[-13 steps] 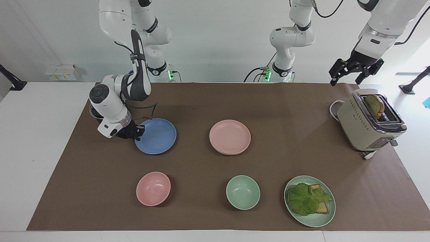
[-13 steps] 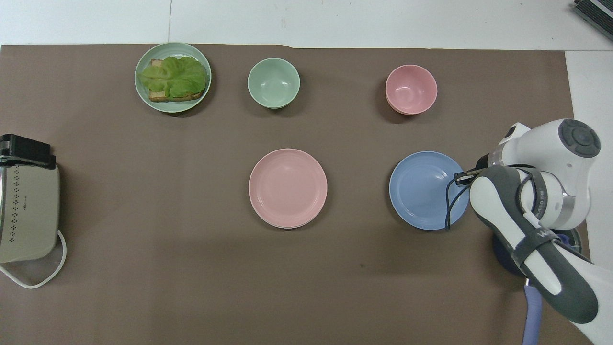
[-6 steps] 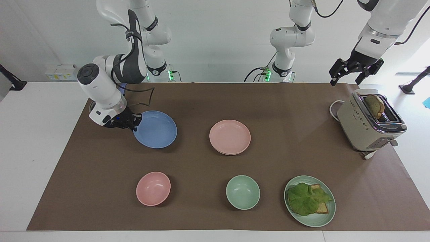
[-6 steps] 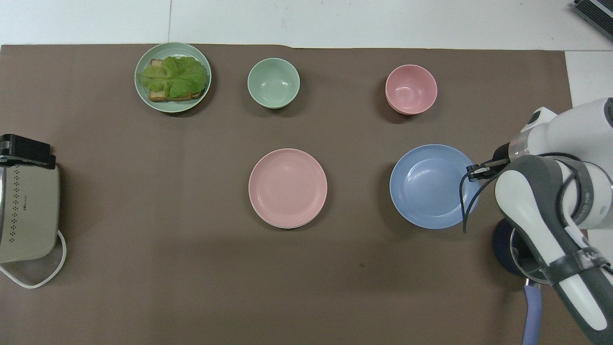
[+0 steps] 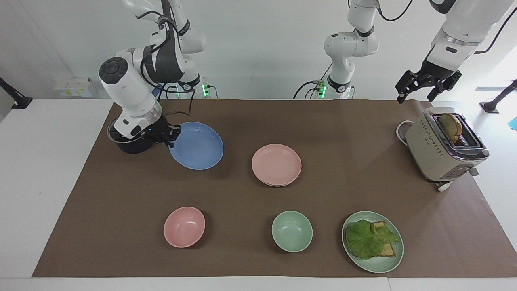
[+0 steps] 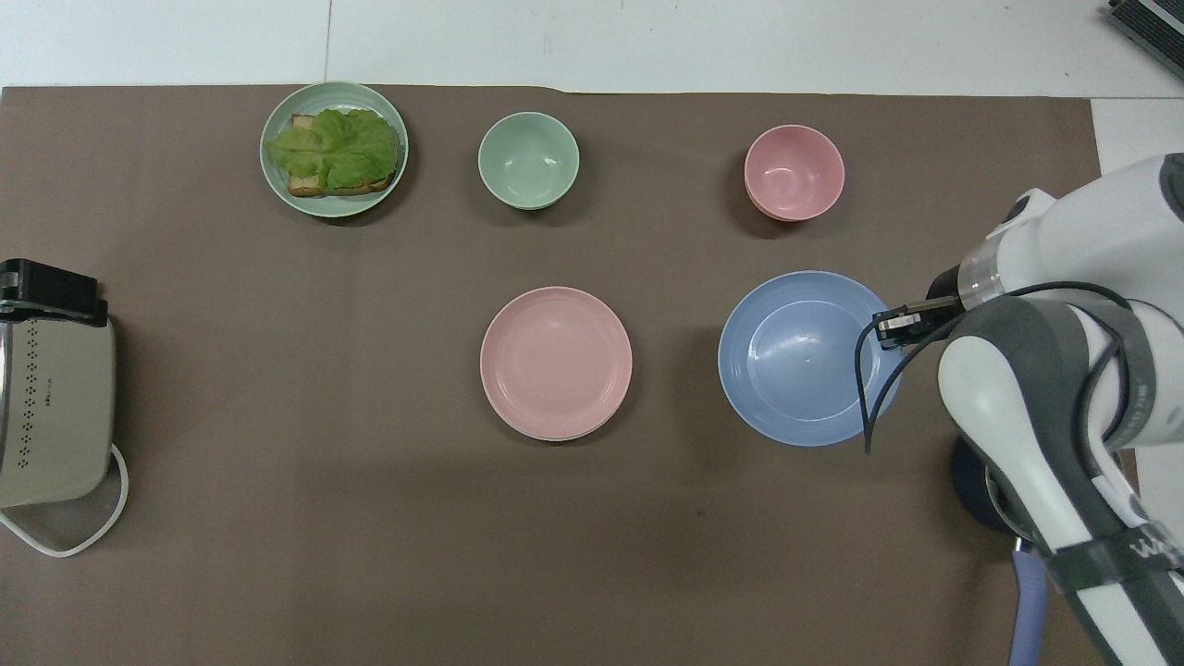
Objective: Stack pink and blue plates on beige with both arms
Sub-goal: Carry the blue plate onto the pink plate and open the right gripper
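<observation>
right hand (image 5: 171,135): clamped on rim of round matte periwinkle-blue plate (image 5: 198,146), lifted over brown mat | pale pink round plate (image 5: 276,164): mid-desk, on another plate | left hand (image 5: 426,87): wide, above beige toaster (image 5: 442,147) | writing: none legible

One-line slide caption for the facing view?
Right gripper lifts the blue plate by its rim beside the pink plate; left gripper waits above the toaster.

White surface (image 5: 48,169) under a brown mat (image 5: 250,194). Plain white wall (image 5: 258,48) at the robots' end. Small white box (image 5: 74,87) against that wall, toward the right arm's end. Bright daylight glare at the left arm's end. Black bracket (image 5: 14,97) at the surface's edge.
</observation>
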Robot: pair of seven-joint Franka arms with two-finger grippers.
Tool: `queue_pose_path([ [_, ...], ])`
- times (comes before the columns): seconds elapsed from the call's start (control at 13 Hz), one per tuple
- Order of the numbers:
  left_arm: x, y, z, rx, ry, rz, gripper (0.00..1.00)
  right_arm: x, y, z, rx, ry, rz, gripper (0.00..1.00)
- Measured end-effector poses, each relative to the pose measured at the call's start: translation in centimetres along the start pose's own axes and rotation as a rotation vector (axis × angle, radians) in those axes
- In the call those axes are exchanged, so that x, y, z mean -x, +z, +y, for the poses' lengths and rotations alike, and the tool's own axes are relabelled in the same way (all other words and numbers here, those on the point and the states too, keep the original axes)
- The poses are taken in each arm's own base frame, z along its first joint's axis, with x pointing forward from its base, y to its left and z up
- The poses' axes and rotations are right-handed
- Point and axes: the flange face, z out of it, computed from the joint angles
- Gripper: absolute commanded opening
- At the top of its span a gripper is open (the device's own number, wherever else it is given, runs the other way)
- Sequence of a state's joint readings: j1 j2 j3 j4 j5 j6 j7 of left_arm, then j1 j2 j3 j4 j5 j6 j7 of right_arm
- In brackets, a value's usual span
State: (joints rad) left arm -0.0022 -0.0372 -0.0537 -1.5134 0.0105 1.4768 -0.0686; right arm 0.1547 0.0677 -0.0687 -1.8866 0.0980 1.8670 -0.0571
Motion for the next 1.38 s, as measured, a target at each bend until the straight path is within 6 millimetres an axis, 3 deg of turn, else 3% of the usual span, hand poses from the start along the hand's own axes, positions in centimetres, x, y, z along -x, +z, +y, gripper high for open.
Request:
queue_pose_path([
  [0.31,0.0,0.0,0.0,0.000,0.000,0.000,1.00,0.3,0.6,-7.2,0.009,0.037,-0.003,0.00],
  [0.62,0.0,0.0,0.0,0.000,0.000,0.000,1.00,0.9,0.9,-16.1,-0.072,0.116,0.054,0.00],
  [0.85,0.0,0.0,0.0,0.000,0.000,0.000,1.00,1.5,3.5,-22.5,-0.078,0.114,0.078,0.00],
  [1.0,0.0,0.0,0.0,0.000,0.000,0.000,1.00,1.4,5.7,-24.1,-0.076,0.092,0.086,0.00],
  [1.38,0.0,0.0,0.0,0.000,0.000,0.000,1.00,-0.4,9.3,-24.7,-0.083,0.022,0.150,0.00],
])
